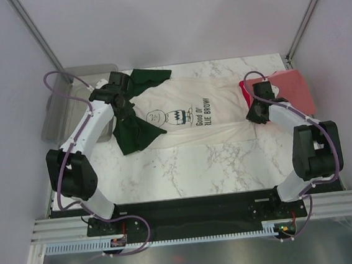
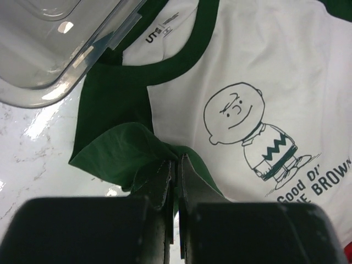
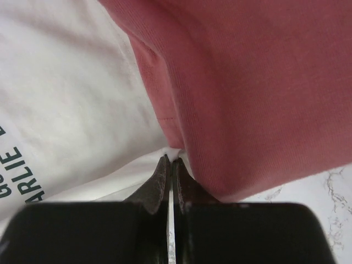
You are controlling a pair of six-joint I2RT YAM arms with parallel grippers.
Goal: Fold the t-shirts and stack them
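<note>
Marble table (image 1: pixel 186 168) bears cream shirt (image 1: pixel 222 93) touching coral shirt (image 1: pixel 296 89).

A clear grey plastic bin (image 1: pixel 59 121) is seen at the upper left of the frame, set upon a white marbled table (image 1: pixel 186 168). Metal posts (image 1: pixel 34 30) are seen in both upper corners, a slotted rail (image 1: pixel 198 236) along the bottom.

Neck label (image 2: pixel 158 32), past the head of the cartoon figure (image 2: pixel 250 132) on the cream-white t-shirt (image 2: pixel 286 60): "UT"; smaller print too small to read.
Upper lettering line (image 2: pixel 298 185), at the figure's feet: "Good Ol'".
Lower lettering line (image 1: pixel 207 109), just beyond the upper line: "RLIE BROWN", first letters not readable.
</note>
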